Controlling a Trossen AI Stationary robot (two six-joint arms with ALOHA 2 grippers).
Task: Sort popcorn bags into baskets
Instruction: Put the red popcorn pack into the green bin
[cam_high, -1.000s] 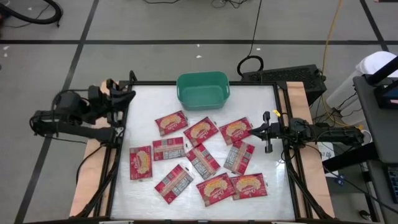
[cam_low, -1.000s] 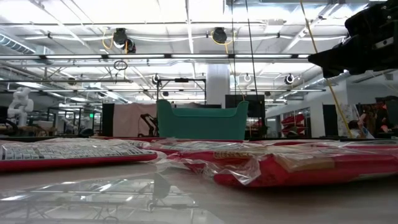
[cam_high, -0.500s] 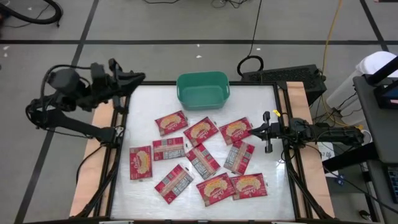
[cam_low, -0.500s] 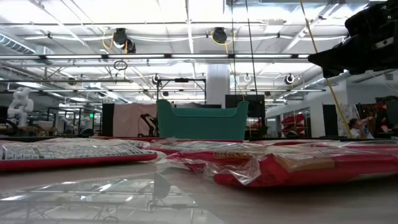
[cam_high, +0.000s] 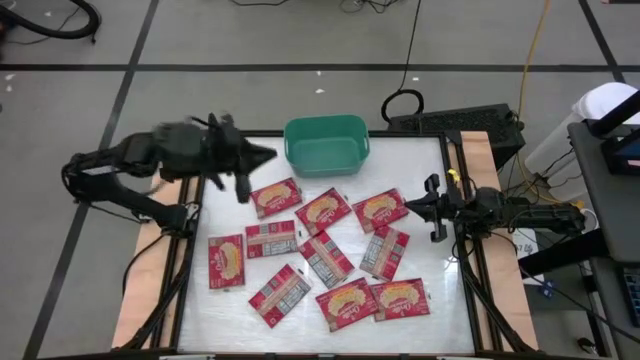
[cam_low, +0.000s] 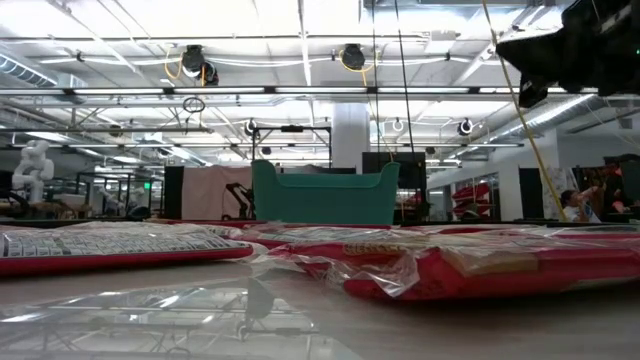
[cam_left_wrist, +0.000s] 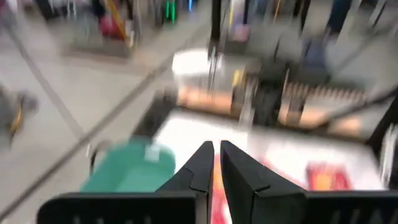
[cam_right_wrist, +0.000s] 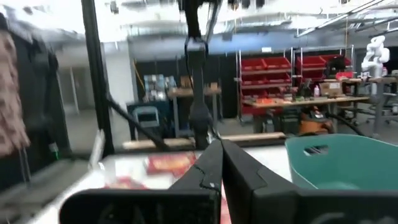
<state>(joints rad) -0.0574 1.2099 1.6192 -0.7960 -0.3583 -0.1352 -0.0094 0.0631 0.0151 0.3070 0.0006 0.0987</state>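
The left gripper (cam_high: 262, 155), jaws nearly pressed together and empty, hangs upper left of centre, high above the nearest popcorn bag (cam_high: 275, 197), which lies slanted on the desk (cam_high: 420, 160). The teal basket (cam_high: 326, 144) sits just right. The right gripper (cam_high: 408, 206) rises, jaws shut.

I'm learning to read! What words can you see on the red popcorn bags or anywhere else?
None can be read.
popcorn bags: they carry print, too small from above.
nearest bag in the low view: yellow lettering, too blurred.
teal basket: no label visible.
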